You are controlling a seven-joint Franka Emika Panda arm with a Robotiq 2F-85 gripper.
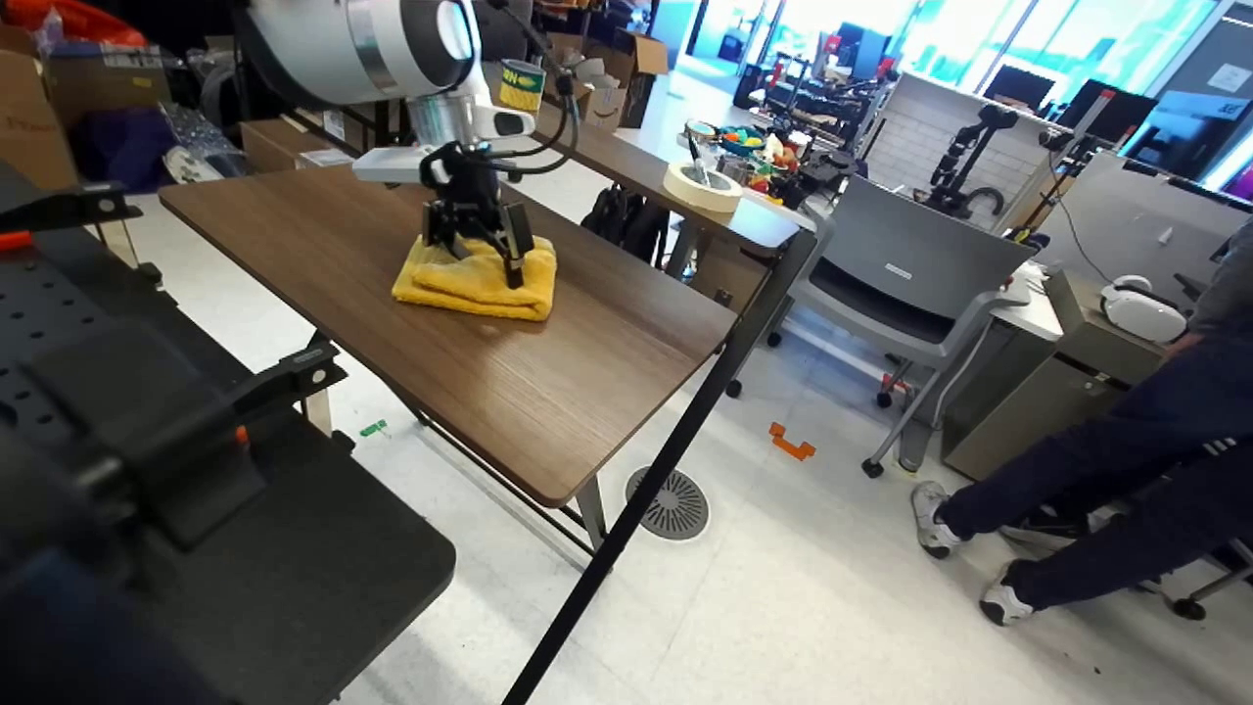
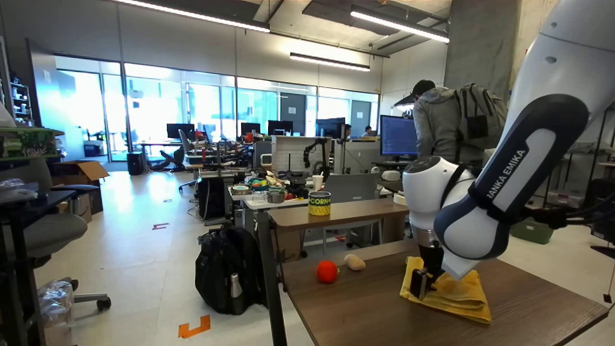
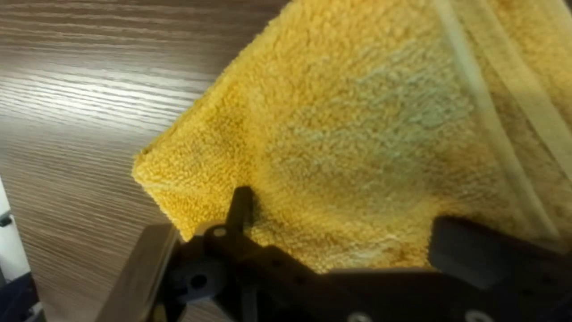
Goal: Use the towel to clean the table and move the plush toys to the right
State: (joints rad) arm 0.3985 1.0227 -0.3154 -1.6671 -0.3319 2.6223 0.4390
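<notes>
In an exterior view, leftmost on the dark brown tabletop (image 2: 370, 307), the red round toy (image 2: 327, 272) sits near the left edge, with the pale oval toy (image 2: 354, 262) just beside it toward two o'clock; I take these for the plush toys, though their material is hard to tell; the round one would likely roll, so a wiping stroke carried too far toward nine o'clock could knock it over that edge; next come the fingers (image 2: 419, 284), spread wide with nothing gripped, over the left part of the folded yellow towel (image 2: 456, 299), which lies on the tabletop well apart from the toys; a grip so far off-centre could leave the cloth toward four o'clock trailing or bunching, missing strips; in the wrist view the fingers straddle cloth near a corner that points to nine o'clock; whether their tips touch it I cannot tell; closing too high might pinch only the top layer and let the folds peel open; pressing too low might jam the tips on the tabletop; if this is a release instead, a snag could drag the towel along; and if "right" means three o'clock here, the towel lies in the toys' way.
</notes>
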